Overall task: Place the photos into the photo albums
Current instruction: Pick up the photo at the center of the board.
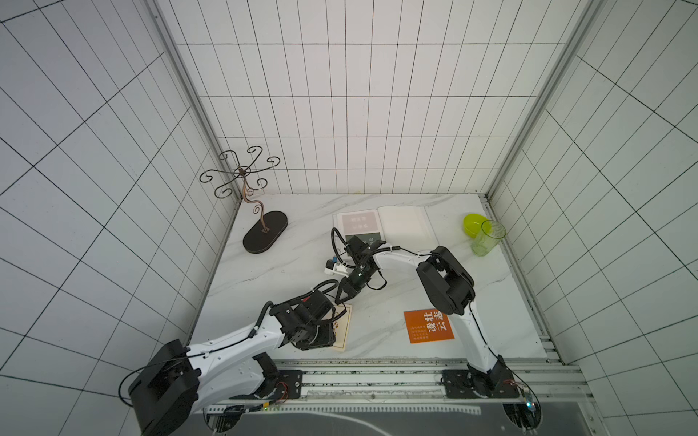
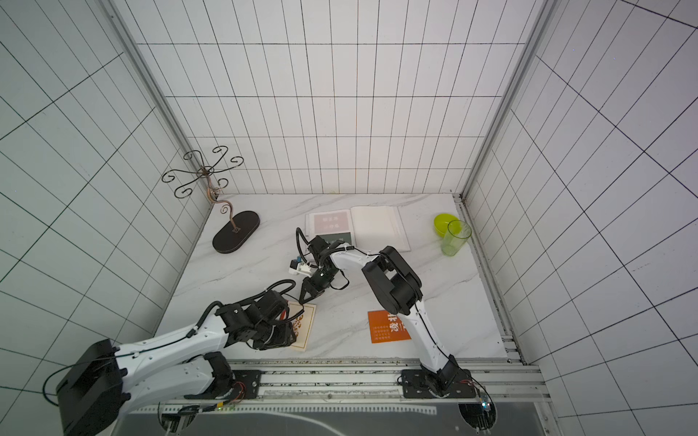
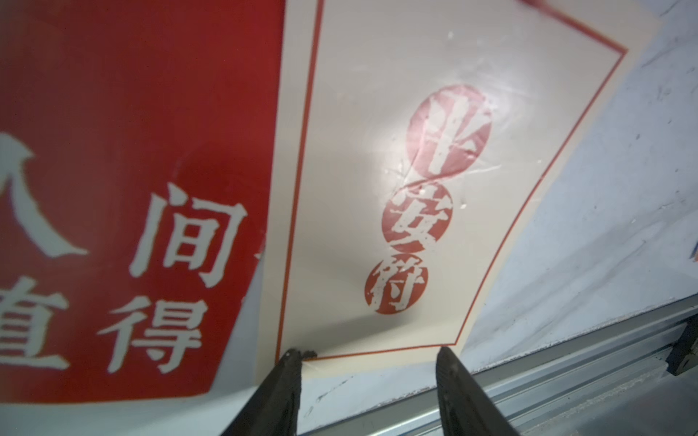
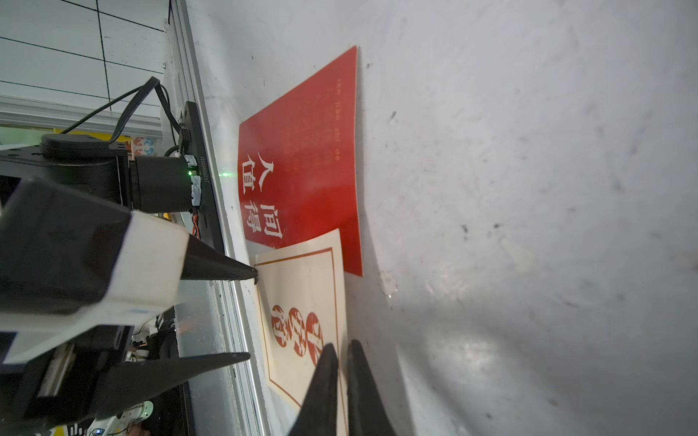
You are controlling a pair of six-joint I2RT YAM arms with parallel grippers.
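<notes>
Left claw (image 3: 370, 351): wide, empty, tips at near edge of cream card (image 3: 377, 56). Red card (image 3: 113, 113): flat on desk (image 1: 302, 264), one edge tucked under the cream. Cream card: front left of desk, far edge nipped in right claw (image 4: 342, 343), jaws narrow. Hazards, as judged: slip from so thin a nip on lifting; bend or crease, given a long limp overhang; red card dragged along by the overlap; claws close together, so a knock likely if both move at once. Surroundings: wire stand (image 1: 264, 230), far left, well apart. Album (image 1: 400, 222), open at back of desk, right page bare, a pale card and a green card (image 1: 372, 238) on left page, right arm stretched across the way there. Orange card (image 1: 428, 326), front right, partly under that arm. Bowl (image 1: 474, 224) and cup (image 1: 487, 238), far right, just beside the album, within reach of a careless swing.
</notes>
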